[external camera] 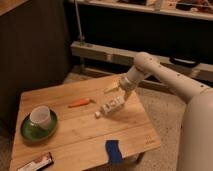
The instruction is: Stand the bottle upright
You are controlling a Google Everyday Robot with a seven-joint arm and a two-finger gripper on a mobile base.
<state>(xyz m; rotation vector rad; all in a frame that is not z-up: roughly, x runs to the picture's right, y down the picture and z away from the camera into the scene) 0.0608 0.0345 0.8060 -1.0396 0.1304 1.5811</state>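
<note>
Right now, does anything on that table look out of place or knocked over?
Yes, the bottle lies on its side in the middle of the table instead of standing. The gripper hangs open just above it.

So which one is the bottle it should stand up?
On the wooden table, follow the white arm in from the right to its end effector, over the table's middle right. The bottle lies on its side right by it. It is whitish and capped, unlike the orange carrot beside it or the upright cup on the green plate.
</note>
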